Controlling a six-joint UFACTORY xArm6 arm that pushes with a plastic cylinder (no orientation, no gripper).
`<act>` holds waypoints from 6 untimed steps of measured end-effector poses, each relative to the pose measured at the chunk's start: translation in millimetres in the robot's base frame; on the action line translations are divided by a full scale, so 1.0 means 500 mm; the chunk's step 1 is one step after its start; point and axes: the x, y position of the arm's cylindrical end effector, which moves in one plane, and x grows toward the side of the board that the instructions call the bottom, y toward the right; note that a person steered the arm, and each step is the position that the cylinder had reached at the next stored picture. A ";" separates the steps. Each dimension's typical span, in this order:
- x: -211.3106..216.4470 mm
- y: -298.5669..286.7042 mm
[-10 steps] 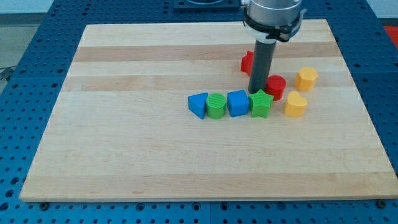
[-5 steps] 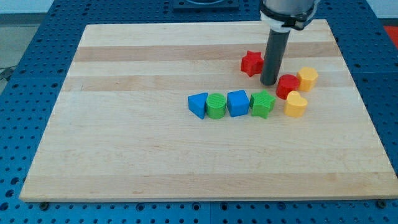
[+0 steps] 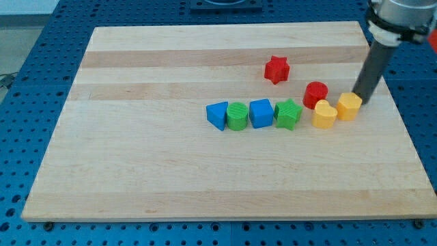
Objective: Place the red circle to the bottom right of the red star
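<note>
Although the whole board [image 3: 171, 178] is being shown, no brand, label or readable writing is being seen on it, on the blocks or on the rod.

Eight blocks are being counted: two red, two blue, two green, two yellow.

- The red star [image 3: 276, 69] is being seen alone toward the view's top, clear of all other blocks.
- The red circle [image 3: 315, 93] is being seen below and to the view's right of the star, well apart from it. It is sitting just above the yellow heart [image 3: 324, 115], close to it or touching; which cannot be told.
- The yellow hexagon [image 3: 349, 106] is being seen right beside the heart, on the view's right, apparently in contact.
- A row is being formed along the middle, from the view's left: blue triangle [image 3: 217, 115], green circle [image 3: 237, 116], blue cube [image 3: 261, 113], green star [image 3: 288, 114], each next to its neighbour.

The rod is being seen coming down from the view's top right corner. My tip [image 3: 358, 100] is being held at the hexagon's upper right edge, touching or nearly so. It is standing to the view's right of the red circle, apart from it.

No jaws are being carried: the arm is ending in a plain rod, so no open or closed state is being shown.
</note>
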 end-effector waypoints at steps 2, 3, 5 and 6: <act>0.080 0.005; 0.082 -0.016; 0.098 -0.080; 0.116 -0.096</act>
